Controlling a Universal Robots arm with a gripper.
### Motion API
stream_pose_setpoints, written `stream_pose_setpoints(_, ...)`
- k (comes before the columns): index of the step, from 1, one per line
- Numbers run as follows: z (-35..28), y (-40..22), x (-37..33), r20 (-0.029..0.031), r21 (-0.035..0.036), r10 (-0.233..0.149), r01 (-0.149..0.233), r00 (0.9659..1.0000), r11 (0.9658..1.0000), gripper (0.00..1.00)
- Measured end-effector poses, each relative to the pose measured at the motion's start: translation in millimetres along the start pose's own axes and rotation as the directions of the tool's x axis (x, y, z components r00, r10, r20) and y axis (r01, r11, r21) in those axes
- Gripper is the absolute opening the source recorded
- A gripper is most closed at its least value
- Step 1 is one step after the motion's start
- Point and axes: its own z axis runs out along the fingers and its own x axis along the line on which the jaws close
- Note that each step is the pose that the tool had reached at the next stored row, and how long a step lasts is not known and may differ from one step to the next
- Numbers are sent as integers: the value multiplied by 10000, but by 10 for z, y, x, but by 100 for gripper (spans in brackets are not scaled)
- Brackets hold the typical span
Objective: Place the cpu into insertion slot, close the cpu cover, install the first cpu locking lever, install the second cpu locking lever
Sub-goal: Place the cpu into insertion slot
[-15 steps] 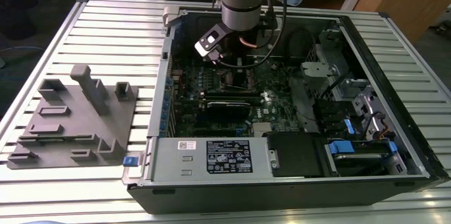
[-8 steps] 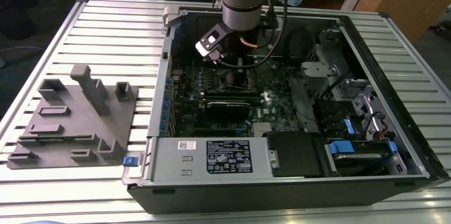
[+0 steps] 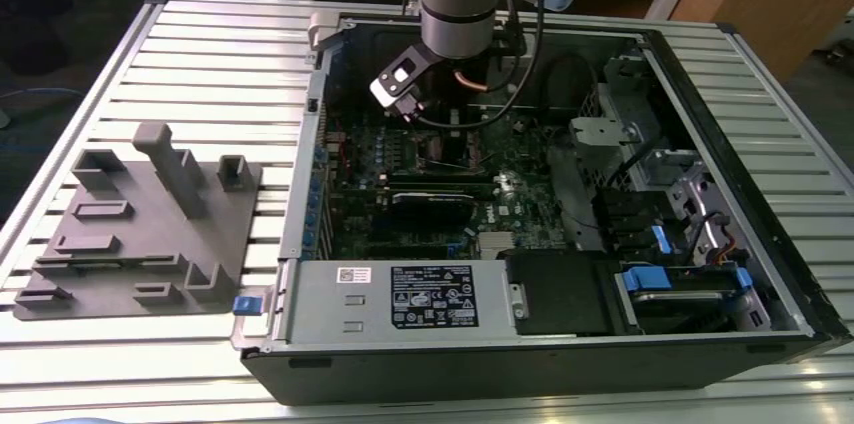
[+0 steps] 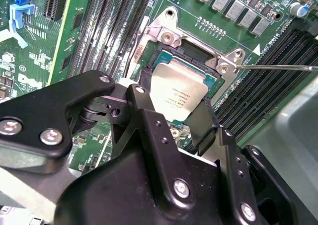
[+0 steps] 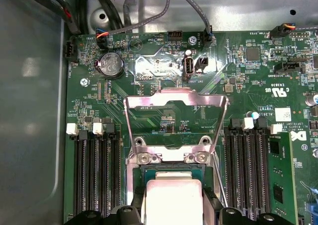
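Starting at the exterior view's left, a grey fixture block lies beside the open computer case. Inside, the gripper, clenched or released I cannot tell, hangs over the cpu in the insertion slot. The cpu cover stands raised.

Soft, even light falls from above on the slatted tabletop. Inside the computer case it is darker and shady. In the first wrist view the cpu cover shines pale, and the cpu glares almost white. My black claw looks very dark against the bright green board.
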Motion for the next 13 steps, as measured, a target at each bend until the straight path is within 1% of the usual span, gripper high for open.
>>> stream_pose_setpoints(13, 15, -1, 0, -2, -1, -1, 1, 10000, 10000, 54)
